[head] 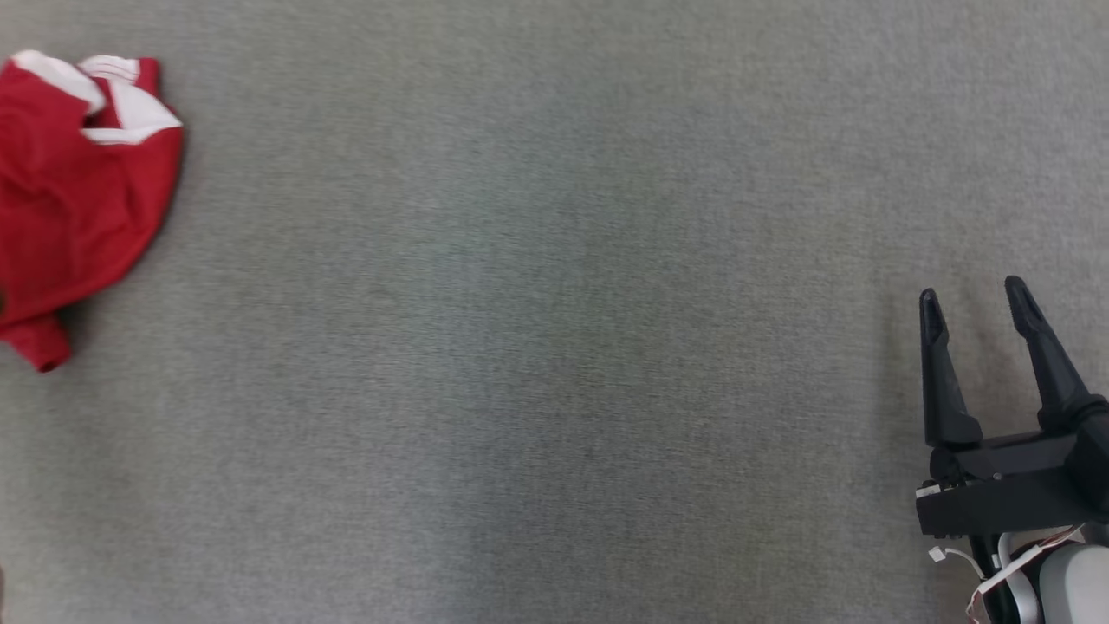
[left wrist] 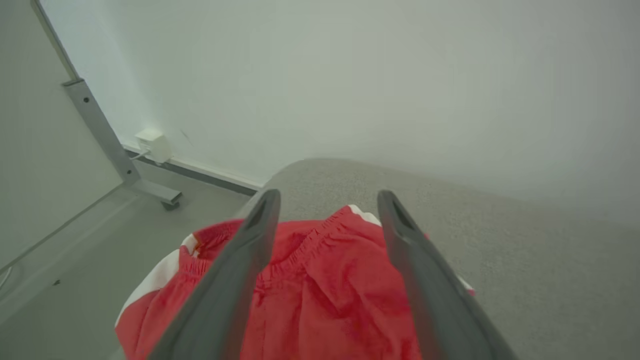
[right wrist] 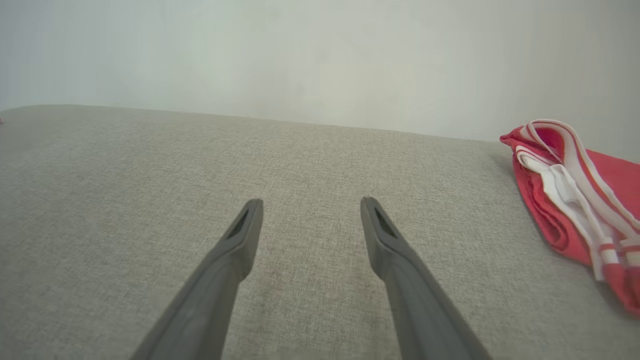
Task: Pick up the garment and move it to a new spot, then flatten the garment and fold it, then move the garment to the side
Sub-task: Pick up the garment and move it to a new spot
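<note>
1. The worktop [head: 554, 347] is a broad surface covered in grey woven fabric, with a rounded far corner in the left wrist view.
2. A pale, plain wall [left wrist: 350, 75] rises behind it, and a grey floor [left wrist: 75, 260] lies beside it.
3. The garment [head: 78, 199], red with white stripes and an elastic waistband, lies crumpled at the left edge of the worktop in the head view, partly cut off by the frame.
4. The right tool [head: 972, 293] sits at the lower right, well apart from the garment. Its two dark fingers are spread wide with only bare worktop between them.
5. The left tool [left wrist: 328, 196] is over the garment, its fingers also spread apart and red cloth showing between them. I cannot tell whether they touch the cloth.
6. A grey metal post [left wrist: 100, 130] stands on the floor near the wall.
7. A small white box [left wrist: 152, 145] sits at the foot of the wall, just beside the post.
</note>
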Controlling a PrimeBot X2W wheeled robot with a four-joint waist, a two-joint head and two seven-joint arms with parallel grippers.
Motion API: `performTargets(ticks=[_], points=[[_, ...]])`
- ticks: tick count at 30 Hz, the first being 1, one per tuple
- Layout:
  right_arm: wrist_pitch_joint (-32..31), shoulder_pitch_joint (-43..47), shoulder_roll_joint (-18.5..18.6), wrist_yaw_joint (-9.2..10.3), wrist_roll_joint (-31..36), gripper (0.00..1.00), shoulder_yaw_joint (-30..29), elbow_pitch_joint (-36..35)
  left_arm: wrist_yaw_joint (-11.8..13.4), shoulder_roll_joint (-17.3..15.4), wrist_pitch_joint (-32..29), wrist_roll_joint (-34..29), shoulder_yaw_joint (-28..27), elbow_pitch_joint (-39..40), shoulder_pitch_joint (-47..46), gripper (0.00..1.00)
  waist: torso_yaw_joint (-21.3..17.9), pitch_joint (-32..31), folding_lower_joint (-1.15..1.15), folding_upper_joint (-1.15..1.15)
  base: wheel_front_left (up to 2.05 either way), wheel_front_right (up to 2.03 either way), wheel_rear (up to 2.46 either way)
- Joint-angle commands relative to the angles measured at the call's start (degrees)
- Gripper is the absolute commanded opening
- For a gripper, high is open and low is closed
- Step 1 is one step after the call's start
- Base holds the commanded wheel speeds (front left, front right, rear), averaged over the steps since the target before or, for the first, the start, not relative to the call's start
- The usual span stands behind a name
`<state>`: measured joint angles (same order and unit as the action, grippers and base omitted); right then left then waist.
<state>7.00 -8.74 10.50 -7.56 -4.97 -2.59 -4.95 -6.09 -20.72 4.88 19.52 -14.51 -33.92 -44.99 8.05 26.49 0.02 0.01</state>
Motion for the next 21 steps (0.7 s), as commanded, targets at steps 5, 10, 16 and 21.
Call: performTargets(ticks=[5,10,16,21], points=[[-0.6,-0.8,0.6,0.15,0.4,1.00,0.0,-1.0,-0.6,-2.0,-4.3,1.8,0.8,-7.9,-3.1,1.00,-3.0,2.9,-0.02,-0.01,0.00,0.00,0.00],[-1.1,-1.3,0.9,0.15,0.5,1.00,0.1,-1.7,-0.9,-3.0,-9.1,2.9,2.3,-15.9,-5.2,1.00,-3.5,3.2,-0.02,-0.01,0.00,0.00,0.00],[-1.1,-1.3,0.7,0.15,0.5,1.00,0.3,-1.9,-1.2,-3.8,-10.6,3.6,3.3,-22.6,-6.1,0.19,-4.3,2.9,-0.02,-0.01,0.00,0.00,0.00],[-0.6,-1.0,-0.1,0.15,0.6,1.00,0.4,-1.3,-1.2,-4.6,-8.1,3.5,3.6,-26.0,-7.2,0.00,-4.5,1.9,-0.02,-0.01,0.00,0.00,0.00]])
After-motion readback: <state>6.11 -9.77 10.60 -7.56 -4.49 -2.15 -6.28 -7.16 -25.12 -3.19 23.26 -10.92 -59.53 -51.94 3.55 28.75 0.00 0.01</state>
